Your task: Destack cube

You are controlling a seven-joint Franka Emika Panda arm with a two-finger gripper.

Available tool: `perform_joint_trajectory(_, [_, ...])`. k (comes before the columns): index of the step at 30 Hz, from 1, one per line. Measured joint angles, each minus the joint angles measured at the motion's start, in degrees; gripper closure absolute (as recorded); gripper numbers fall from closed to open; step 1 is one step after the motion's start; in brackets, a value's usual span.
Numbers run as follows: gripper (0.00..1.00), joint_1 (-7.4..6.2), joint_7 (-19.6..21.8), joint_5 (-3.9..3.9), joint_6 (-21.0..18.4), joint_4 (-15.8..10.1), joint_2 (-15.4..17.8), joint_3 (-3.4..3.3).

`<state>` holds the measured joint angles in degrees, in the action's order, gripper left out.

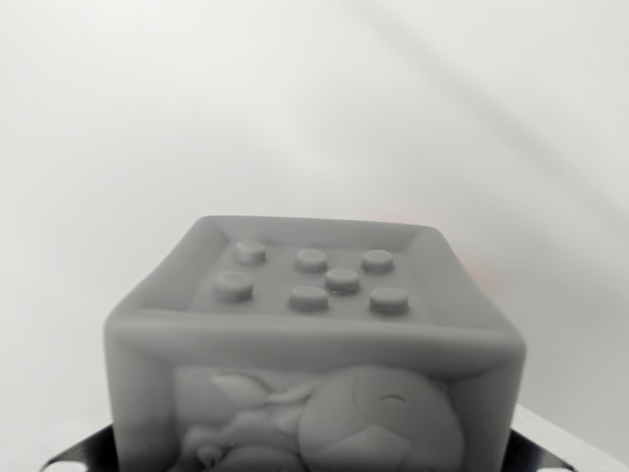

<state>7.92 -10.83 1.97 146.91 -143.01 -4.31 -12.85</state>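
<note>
Item: grey soft cube (313, 344), count one; no second cube visible. Top face recessed, seven raised studs; front face with an embossed animal figure. Position: low centre of the wrist view, close under the camera, against a blank white surface (314, 108). Gripper: fingers partly in view; released or clenched cannot be told. Dark edges at the bottom corners, parts of the fingers. Step, judged: lift or carry of the cube. Next calls for clear set-down space
</note>
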Motion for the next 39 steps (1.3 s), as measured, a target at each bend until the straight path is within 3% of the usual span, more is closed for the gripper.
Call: perform_joint_trajectory(39, [1.00, -6.18, 12.3, -0.11, 1.7, -1.2, -0.4, 3.04])
